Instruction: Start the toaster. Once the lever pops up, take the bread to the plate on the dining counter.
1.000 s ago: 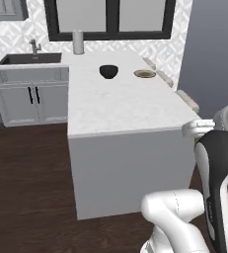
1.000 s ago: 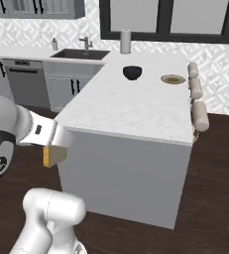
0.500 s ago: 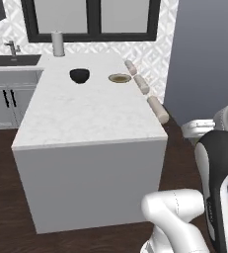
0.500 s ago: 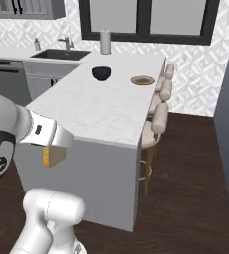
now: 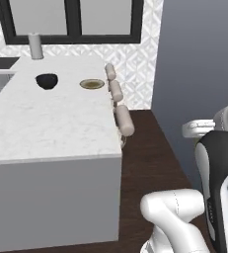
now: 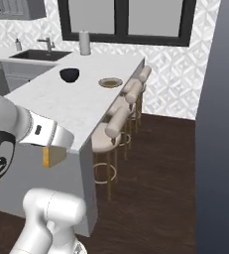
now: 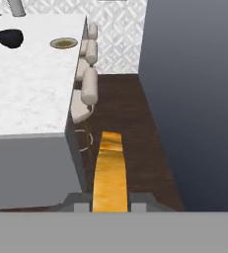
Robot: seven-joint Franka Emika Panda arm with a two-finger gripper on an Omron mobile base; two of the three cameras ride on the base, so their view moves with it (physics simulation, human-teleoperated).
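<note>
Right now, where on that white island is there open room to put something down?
The dining counter is bare marble across its near half, up to the stools on its edge. Its far end is busier: dark bowl, plate, grey canister.

A home kitchen, rendered rather than filmed. A long marble-topped island (image 6: 61, 101) with a grey base has cushioned bar stools (image 6: 117, 123) along one side. Behind it are a sink with a tap (image 6: 45, 44), grey cabinets (image 6: 17, 74), patterned wall tiles (image 6: 170, 64) and a dark-framed window (image 6: 126, 20) above dark wood flooring (image 6: 160, 173).
</note>
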